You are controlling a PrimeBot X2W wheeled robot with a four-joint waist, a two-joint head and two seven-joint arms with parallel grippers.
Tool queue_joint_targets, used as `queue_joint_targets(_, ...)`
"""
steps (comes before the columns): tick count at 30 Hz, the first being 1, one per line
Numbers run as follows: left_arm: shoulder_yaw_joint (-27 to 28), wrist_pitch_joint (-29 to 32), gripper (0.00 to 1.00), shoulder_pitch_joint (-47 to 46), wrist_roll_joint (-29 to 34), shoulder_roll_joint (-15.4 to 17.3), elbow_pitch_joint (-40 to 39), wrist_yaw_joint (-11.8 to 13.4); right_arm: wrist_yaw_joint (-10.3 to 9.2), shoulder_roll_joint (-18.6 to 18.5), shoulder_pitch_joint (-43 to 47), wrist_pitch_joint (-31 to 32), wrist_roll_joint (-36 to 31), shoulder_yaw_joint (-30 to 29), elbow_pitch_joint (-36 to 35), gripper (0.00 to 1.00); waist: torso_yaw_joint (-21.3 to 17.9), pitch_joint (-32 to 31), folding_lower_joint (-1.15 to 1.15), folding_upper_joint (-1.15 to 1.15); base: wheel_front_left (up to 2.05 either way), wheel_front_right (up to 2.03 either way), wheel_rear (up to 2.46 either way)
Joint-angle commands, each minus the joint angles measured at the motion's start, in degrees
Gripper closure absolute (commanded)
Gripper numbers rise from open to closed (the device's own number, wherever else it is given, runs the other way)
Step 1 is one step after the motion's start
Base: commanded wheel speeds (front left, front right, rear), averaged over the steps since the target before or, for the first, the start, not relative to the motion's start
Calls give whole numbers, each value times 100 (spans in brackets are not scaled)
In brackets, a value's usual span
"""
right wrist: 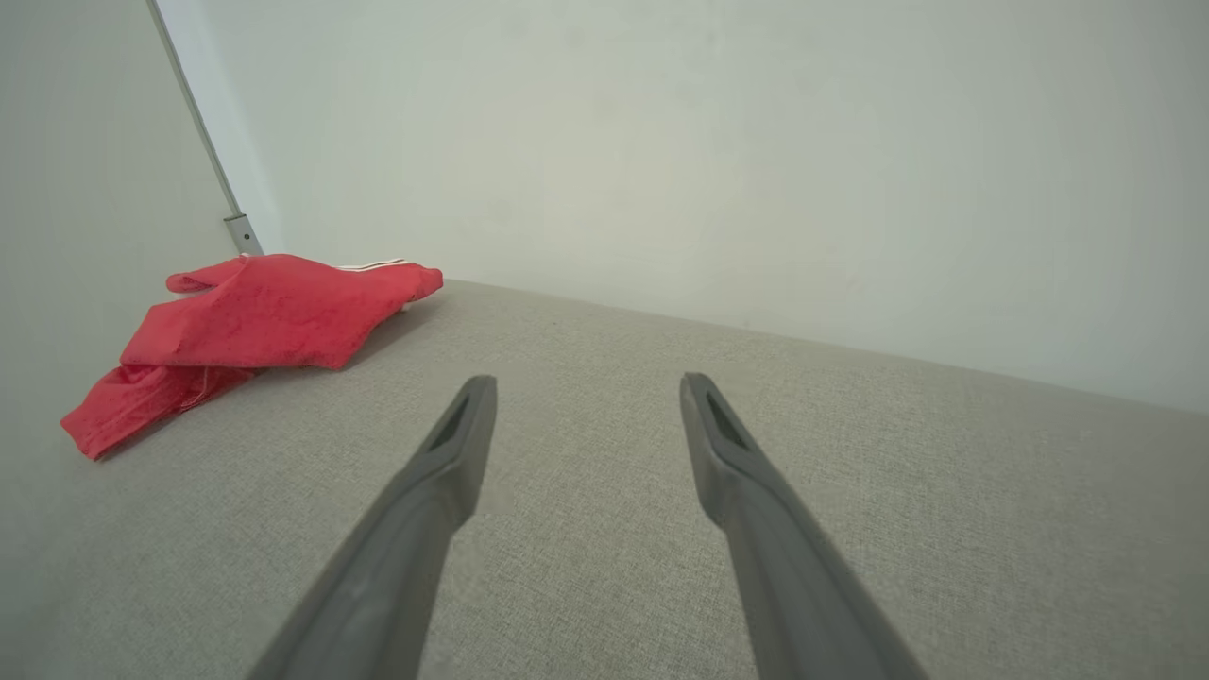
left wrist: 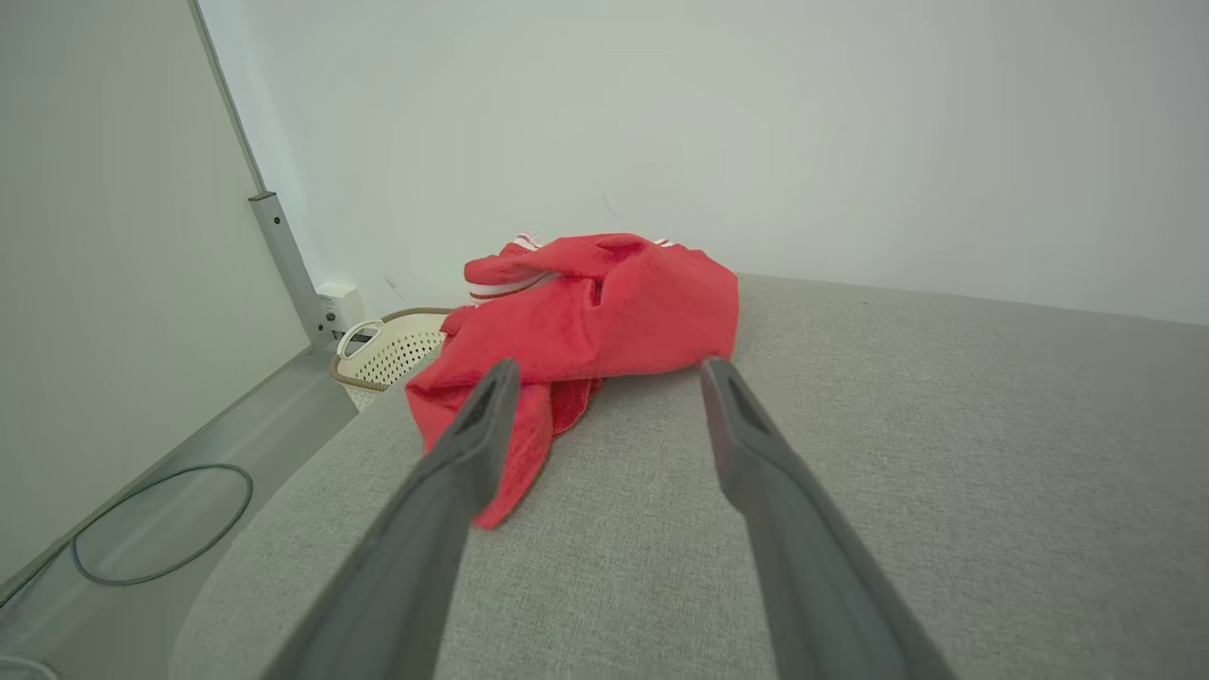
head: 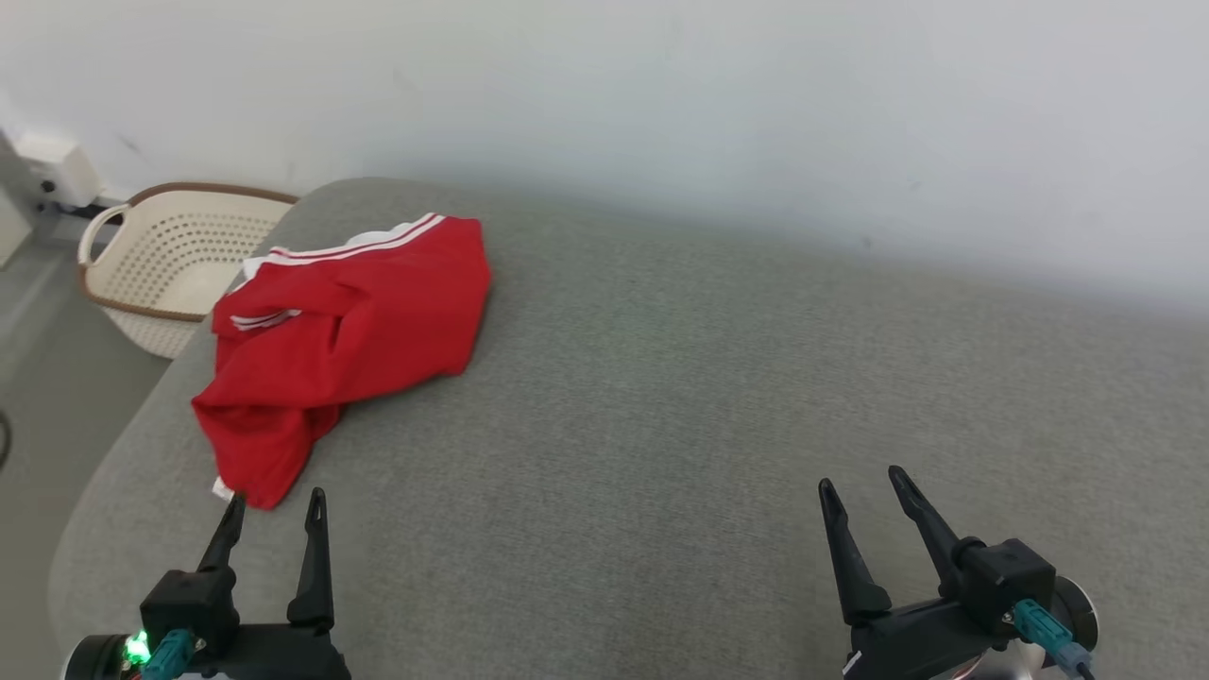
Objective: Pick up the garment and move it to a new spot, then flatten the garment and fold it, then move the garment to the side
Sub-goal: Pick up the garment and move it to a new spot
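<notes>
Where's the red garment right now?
In the head view the red garment lies crumpled on the left side of the grey cushion, just ahead of the open left gripper, with the cream basket on the floor beyond it.

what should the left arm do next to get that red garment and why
Probably ease the left gripper forward and slightly to its left, so its open jaws straddle the near corner of the red garment. The garment lies crumpled at the left end of the grey padded surface, just ahead of this gripper, while the right gripper, also open, is far off.
</notes>
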Motion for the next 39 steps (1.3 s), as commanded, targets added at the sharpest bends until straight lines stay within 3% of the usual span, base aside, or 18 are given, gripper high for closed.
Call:
queue_joint_targets(1,31,-39,0,84,-31,33,-18,29,20,-27,-22,-24,43,54,25,0,265,36,0,0,0,0,0)
queue_joint_targets(24,25,-82,0,-223,-207,42,-156,128,20,-98,-152,14,57,101,39,0,314,189,0,0,0,0,0)
queue_joint_targets(33,287,446,0,-1622,-306,558,-546,-32,20,-224,-398,134,17,186,-105,0,107,598,0,0,0,0,0)
queue_joint_targets(39,457,1372,0,-2793,-777,907,495,-403,20,-367,-777,171,-55,328,-189,0,-334,1171,0,0,0,0,0)
